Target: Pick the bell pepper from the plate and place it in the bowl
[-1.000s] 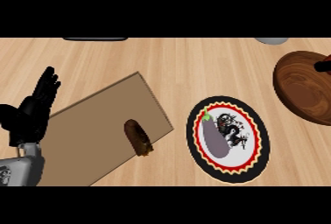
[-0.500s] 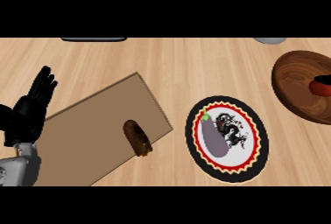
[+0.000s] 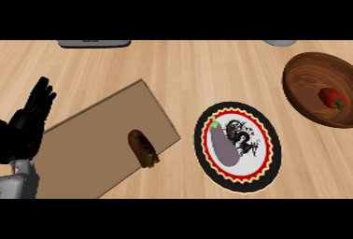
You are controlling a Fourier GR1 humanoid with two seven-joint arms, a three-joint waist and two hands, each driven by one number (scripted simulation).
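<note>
The wooden counter fills the view. Landmark: the plate, round, black-rimmed with a red and yellow zigzag band and a dark figure on its white centre.

Left of the plate lies a tan cutting board, set at an angle, its near corner just beside the plate's rim; its lower edge is cut off by the view. A dark brown oblong item lies on the board near that corner; what it is cannot be made out.

Up and right of the plate, well apart from it, sits a dark wooden bowl, cut off at the right edge. The red bell pepper lies inside the bowl, green stem showing.

Far left of the plate, past the board, the left hand rests with fingers straight and upward, grasping nothing. The right hand does not show.

On the plate lies a purple eggplant with a green cap.

At the top edge, a grey flat object and a grey round one are mostly cut off.
</note>
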